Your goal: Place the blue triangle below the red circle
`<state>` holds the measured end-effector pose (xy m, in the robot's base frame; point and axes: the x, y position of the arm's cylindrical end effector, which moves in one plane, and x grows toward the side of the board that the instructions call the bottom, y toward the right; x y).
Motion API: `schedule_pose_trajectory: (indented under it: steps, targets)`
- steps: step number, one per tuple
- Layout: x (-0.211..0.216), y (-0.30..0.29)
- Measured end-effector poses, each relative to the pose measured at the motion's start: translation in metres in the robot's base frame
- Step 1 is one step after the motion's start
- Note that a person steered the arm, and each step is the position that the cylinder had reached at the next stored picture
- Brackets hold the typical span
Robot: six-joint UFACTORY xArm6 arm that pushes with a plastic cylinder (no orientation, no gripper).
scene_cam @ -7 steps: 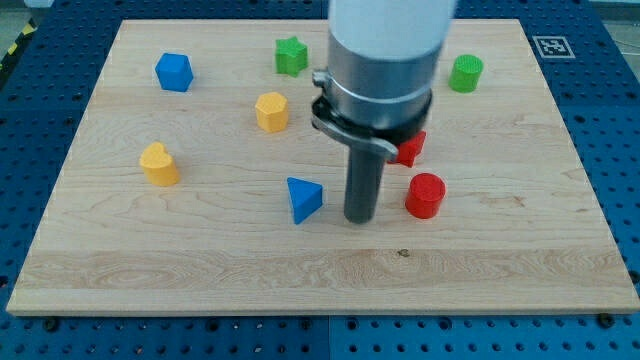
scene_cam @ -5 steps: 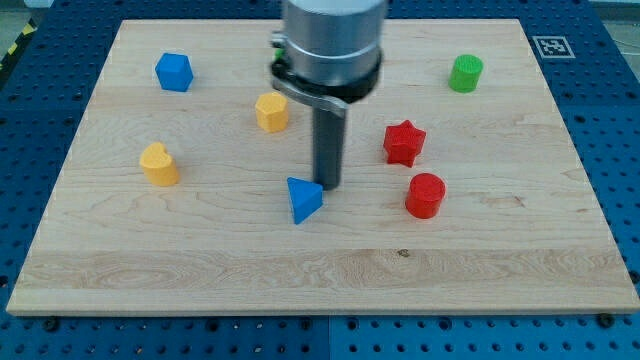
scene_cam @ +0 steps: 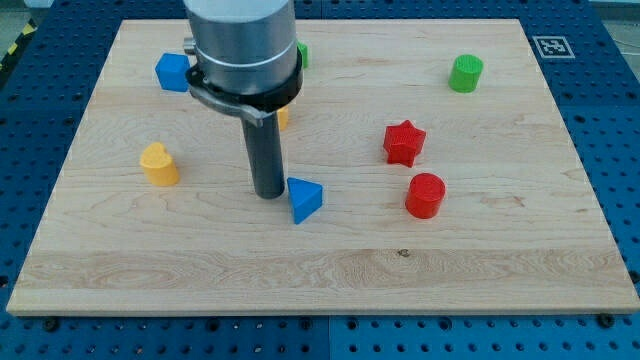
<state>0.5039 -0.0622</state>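
The blue triangle (scene_cam: 305,199) lies on the wooden board (scene_cam: 320,280) near the middle, slightly toward the view's bottom. The red circle (scene_cam: 426,194) stands to its right, well apart from it. My tip (scene_cam: 268,193) rests on the board just left of the blue triangle, close to or touching its left edge.
A red star (scene_cam: 404,142) sits above the red circle. A green cylinder (scene_cam: 465,73) is at the top right. A yellow block (scene_cam: 158,163) is at the left, a blue block (scene_cam: 172,72) at the top left. A yellow block and a green block are mostly hidden behind the arm.
My tip has moved from the right of the blue triangle, past its upper side, to its left. The triangle and other blocks have not visibly moved.
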Motion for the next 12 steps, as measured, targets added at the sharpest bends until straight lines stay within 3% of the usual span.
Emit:
schedule_pose_trajectory:
  steps: [1,4,6,8,12]
  targets:
    - [0.017,-0.009]
    - [0.015,0.016]
    - [0.004,0.001]
    - [0.008,0.04]
    - [0.016,0.062]
